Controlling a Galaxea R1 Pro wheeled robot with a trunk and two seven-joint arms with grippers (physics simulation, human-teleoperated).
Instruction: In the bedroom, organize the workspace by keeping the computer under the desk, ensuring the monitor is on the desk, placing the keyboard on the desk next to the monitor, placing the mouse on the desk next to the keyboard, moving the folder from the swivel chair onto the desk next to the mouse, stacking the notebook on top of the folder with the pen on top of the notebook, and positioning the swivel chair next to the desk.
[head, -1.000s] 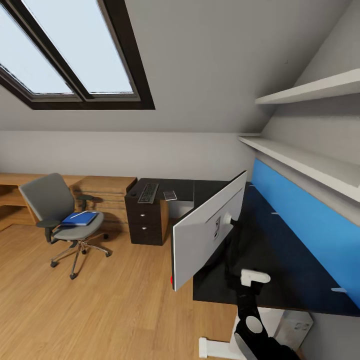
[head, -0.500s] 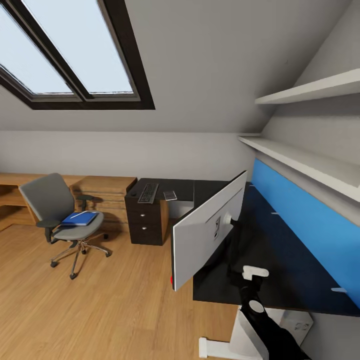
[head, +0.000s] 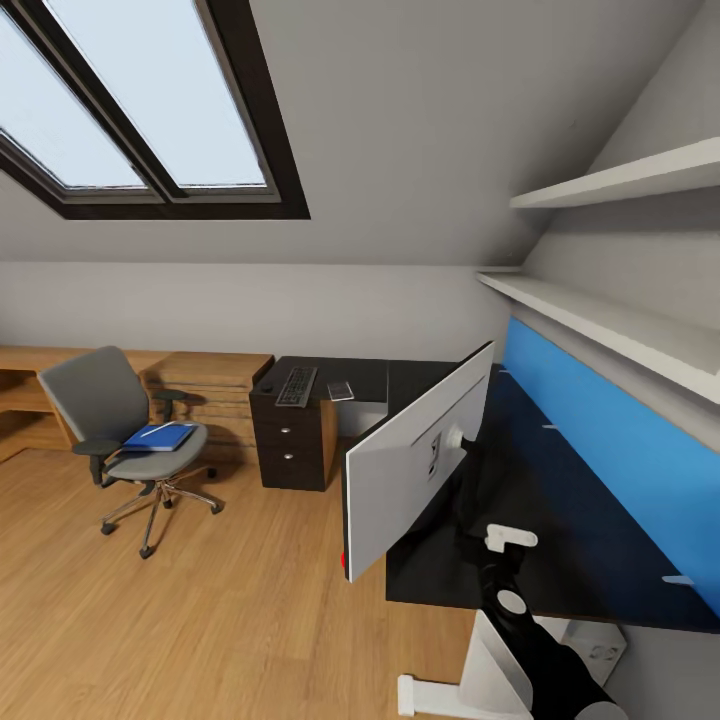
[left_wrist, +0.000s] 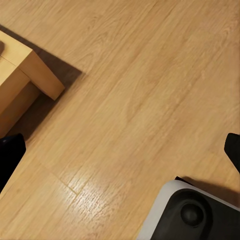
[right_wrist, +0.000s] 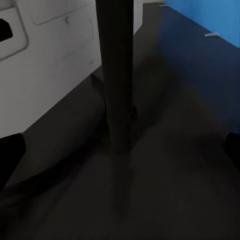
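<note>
The monitor (head: 415, 455) shows its pale back, so its screen face is hidden, and it covers part of the desk (head: 560, 520) behind it. Far beyond the monitor, the keyboard (head: 296, 386) is too small to read its keys, and the small pale item (head: 340, 390) beside it is too small to identify. The right gripper (head: 510, 541) is near the monitor's stand, and its jaws are apart. The monitor's stand arm (right_wrist: 116, 75) is cut off by the right wrist picture's edge.
</note>
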